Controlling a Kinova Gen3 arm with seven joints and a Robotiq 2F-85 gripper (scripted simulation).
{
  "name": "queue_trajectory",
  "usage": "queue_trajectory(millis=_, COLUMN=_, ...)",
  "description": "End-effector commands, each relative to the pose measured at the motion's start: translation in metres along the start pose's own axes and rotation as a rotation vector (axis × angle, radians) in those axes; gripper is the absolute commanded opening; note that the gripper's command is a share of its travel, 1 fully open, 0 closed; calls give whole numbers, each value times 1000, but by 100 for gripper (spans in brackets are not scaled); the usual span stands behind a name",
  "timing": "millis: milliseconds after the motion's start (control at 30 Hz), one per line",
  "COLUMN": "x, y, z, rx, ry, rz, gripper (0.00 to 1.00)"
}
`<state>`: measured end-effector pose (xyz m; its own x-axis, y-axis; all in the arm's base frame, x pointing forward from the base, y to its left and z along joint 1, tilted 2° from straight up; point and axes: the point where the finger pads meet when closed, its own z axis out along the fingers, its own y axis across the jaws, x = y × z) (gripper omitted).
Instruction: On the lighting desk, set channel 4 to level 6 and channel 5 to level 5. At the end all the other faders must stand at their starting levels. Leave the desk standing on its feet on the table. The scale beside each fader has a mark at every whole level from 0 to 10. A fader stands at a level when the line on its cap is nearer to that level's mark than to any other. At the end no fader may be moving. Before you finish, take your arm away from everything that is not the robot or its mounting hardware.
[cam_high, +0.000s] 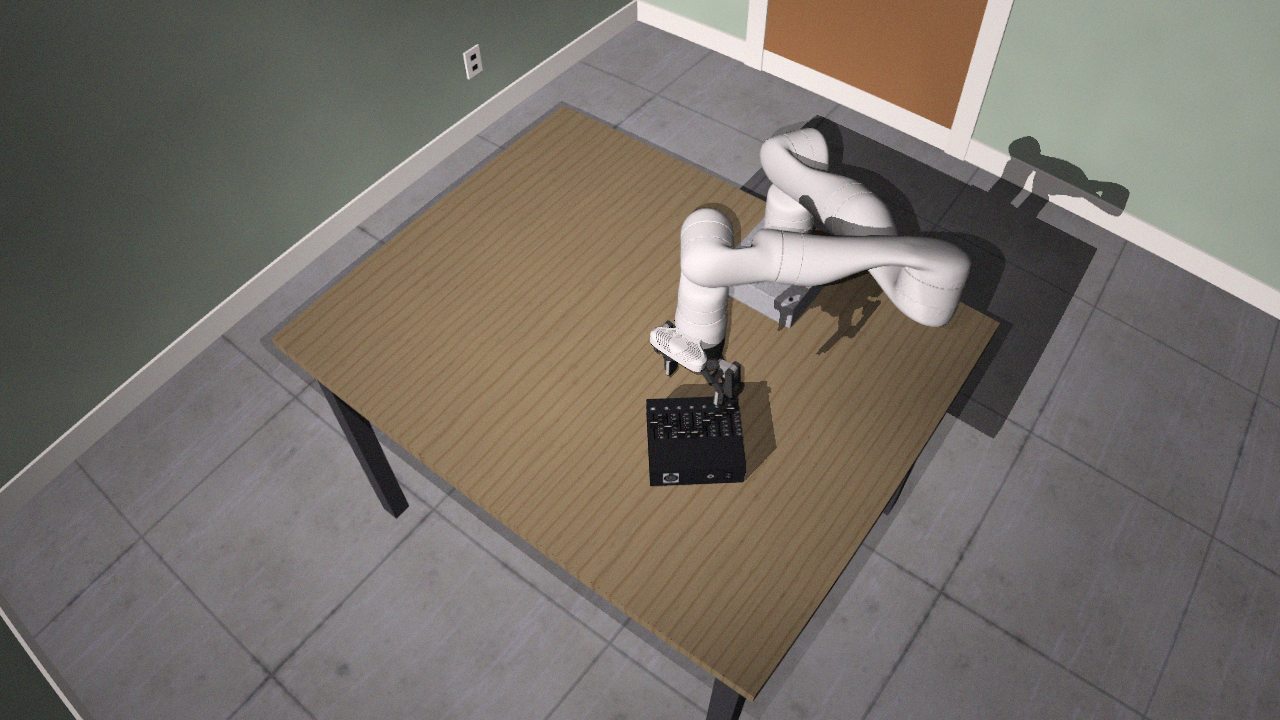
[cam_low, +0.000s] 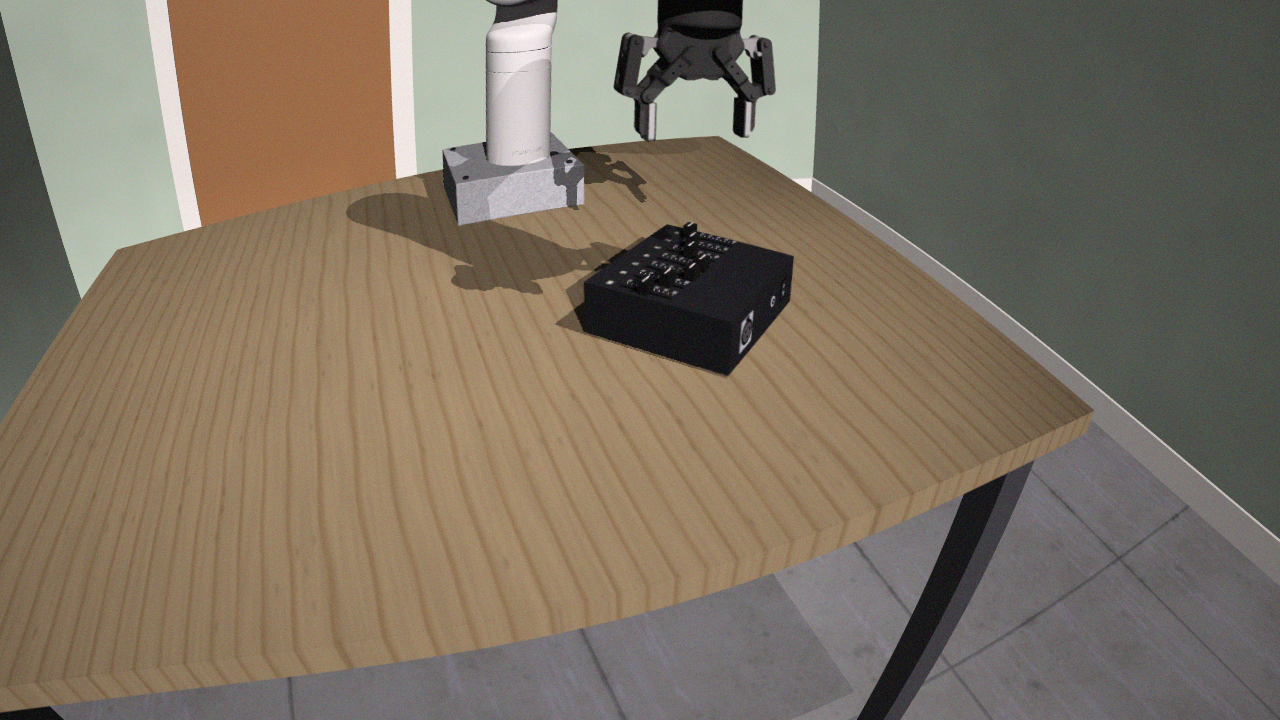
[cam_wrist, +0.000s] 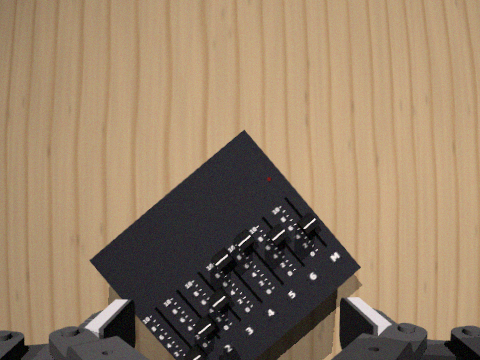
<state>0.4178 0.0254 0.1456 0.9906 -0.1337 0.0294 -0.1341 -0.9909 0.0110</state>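
Observation:
The lighting desk (cam_high: 694, 458) (cam_low: 666, 324) (cam_wrist: 194, 227) is a black box that stands flat on the wooden table (cam_high: 492, 268) (cam_low: 358, 402). Its row of several faders (cam_high: 696, 420) (cam_low: 677, 259) (cam_wrist: 247, 267) fills the end nearest the arm's base. The fader caps stand at different heights along their slots. In the wrist view the desk lies turned at an angle. I cannot read the levels from here. My gripper (cam_high: 725, 392) (cam_low: 694, 120) (cam_wrist: 238, 323) is open and empty. It points down and hangs well above the fader end of the desk, touching nothing.
The arm's grey base block (cam_high: 760, 300) (cam_low: 510, 188) stands on the table behind the desk. The table's right edge (cam_low: 904, 295) runs a short way beyond the desk. The folded arm (cam_high: 805, 250) reaches over the space between base and desk.

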Motion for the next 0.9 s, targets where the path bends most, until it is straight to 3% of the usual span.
queue_trajectory(millis=0, x=-2, y=-6, z=-1, rx=16, ry=1, rz=-11, gripper=100)
queue_trajectory(millis=633, x=-2, y=-5, z=0, rx=15, ry=0, rz=-16, gripper=100)
queue_trajectory(millis=867, x=-9, y=3, z=9, rx=3, ry=-17, rz=-89, gripper=100)
